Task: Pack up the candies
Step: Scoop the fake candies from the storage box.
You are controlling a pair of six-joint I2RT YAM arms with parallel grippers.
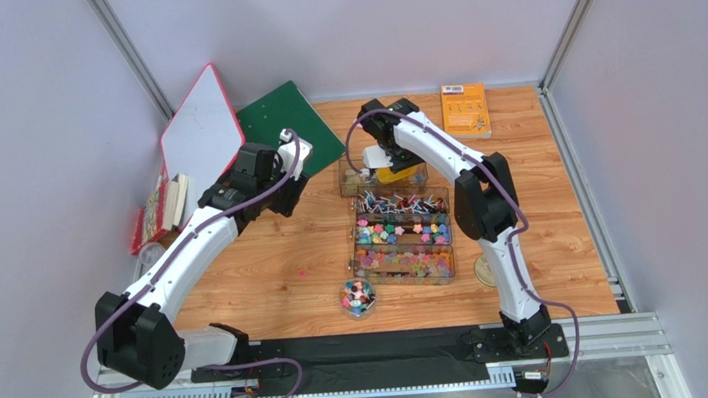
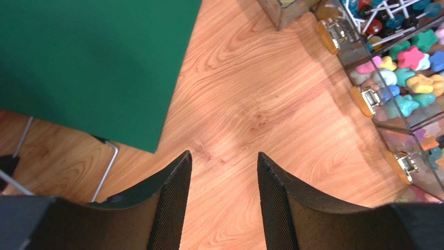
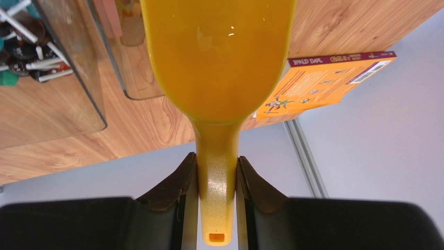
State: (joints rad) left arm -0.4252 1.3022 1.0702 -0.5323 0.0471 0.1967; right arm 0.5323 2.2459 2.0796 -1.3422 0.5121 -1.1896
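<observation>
The candies [image 1: 401, 235] fill clear lidless boxes in the middle of the table, bright shapes in pink, yellow, green and blue [image 2: 411, 73]. A small round jar [image 1: 358, 298] in front of the boxes holds more of them. My right gripper [image 3: 217, 161] is shut on the handle of the yellow scoop [image 3: 219, 52], which hangs over the rear clear box [image 1: 365, 174]; no candy shows in the scoop's bowl. My left gripper [image 2: 224, 153] is open with nothing between its fingers. It hovers over bare wood to the left of the boxes [image 1: 288, 193].
A green board [image 1: 288, 118] and a red-rimmed whiteboard [image 1: 199, 126] lean at the back left, with books [image 1: 162, 211] beside them. An orange book [image 1: 465, 110] lies at the back right. Lollipops [image 2: 385, 15] fill one box. A round lid [image 1: 485, 270] lies by the right arm.
</observation>
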